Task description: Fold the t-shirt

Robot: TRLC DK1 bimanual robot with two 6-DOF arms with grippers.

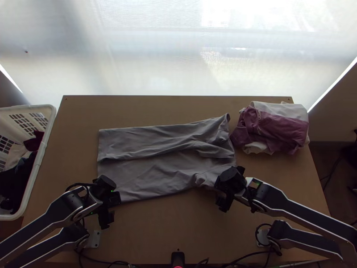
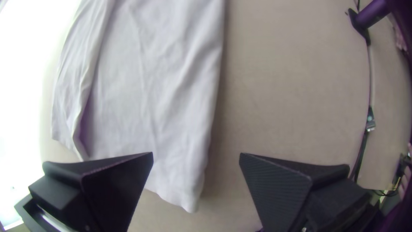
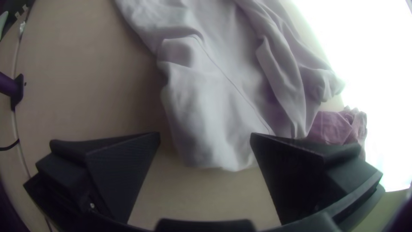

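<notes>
The grey t-shirt (image 1: 165, 156) lies lengthwise across the middle of the table, a long fold running along it and its right end rumpled. My left gripper (image 1: 109, 207) is at the shirt's lower left corner. In the left wrist view, my left gripper (image 2: 196, 159) stands open, with the corner of the shirt (image 2: 171, 129) below and between its fingers. My right gripper (image 1: 228, 192) is at the shirt's lower right end. In the right wrist view, my right gripper (image 3: 205, 139) is open, and the rumpled end of the shirt (image 3: 210, 116) lies between and beyond its fingers.
A pile of pink and white clothes (image 1: 279, 127) sits at the table's far right, close to the shirt. A white basket (image 1: 44, 147) holding dark and light clothes stands at the left edge. Cables run along the table's near edge.
</notes>
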